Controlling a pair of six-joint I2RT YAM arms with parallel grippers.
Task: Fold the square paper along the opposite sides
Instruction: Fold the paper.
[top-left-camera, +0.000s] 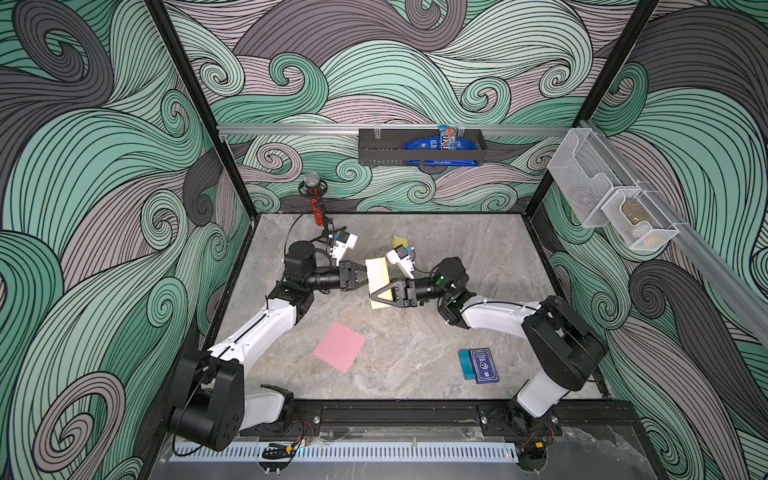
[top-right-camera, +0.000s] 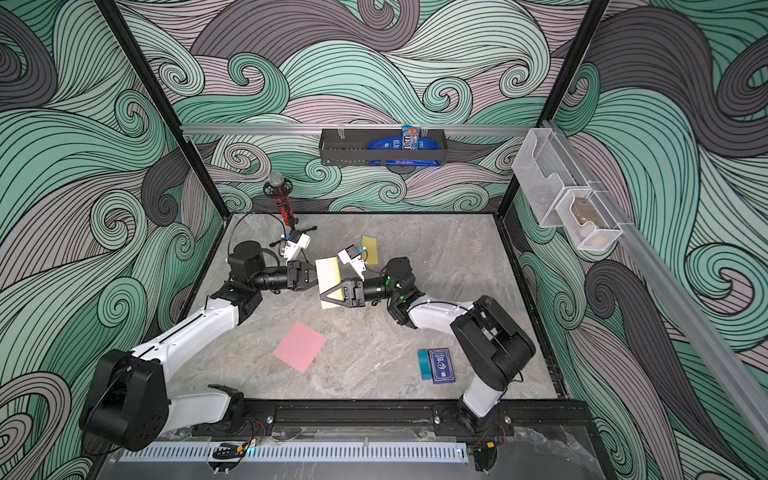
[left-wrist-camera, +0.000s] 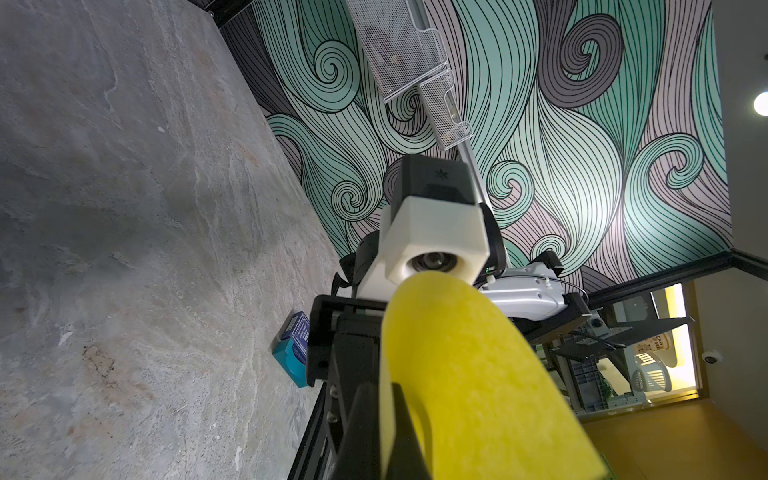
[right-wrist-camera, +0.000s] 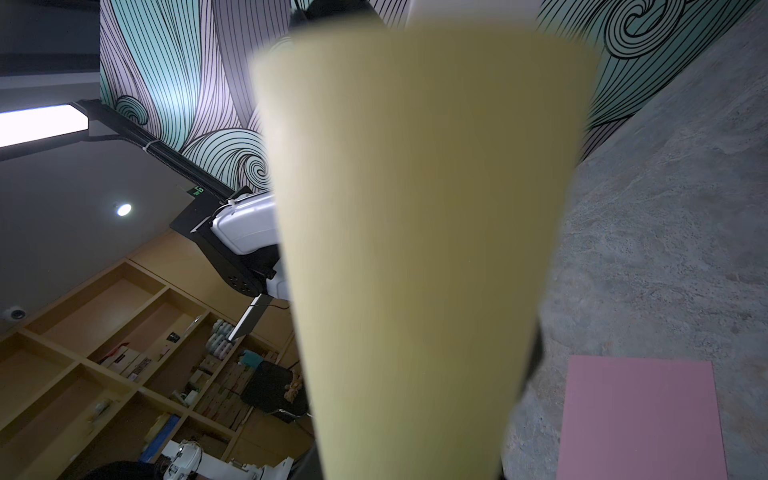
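Light, limp yellow paper (top-left-camera: 377, 270) hangs over the worktop's (top-left-camera: 415, 353) middle and is best held by opposite edges. My left pincer (top-left-camera: 366, 277) is clamped on one edge; whether my right pincer (top-left-camera: 375, 296) grips, I cannot tell.

The square paper (top-left-camera: 377, 272) is held above the middle of the table (top-left-camera: 457, 332), between the left gripper (top-left-camera: 365, 279) and the right gripper (top-left-camera: 375, 297). A second paper sheet (top-left-camera: 340, 347) is laid flat nearer the front, and a card box (top-left-camera: 482, 365) is set well to its right.
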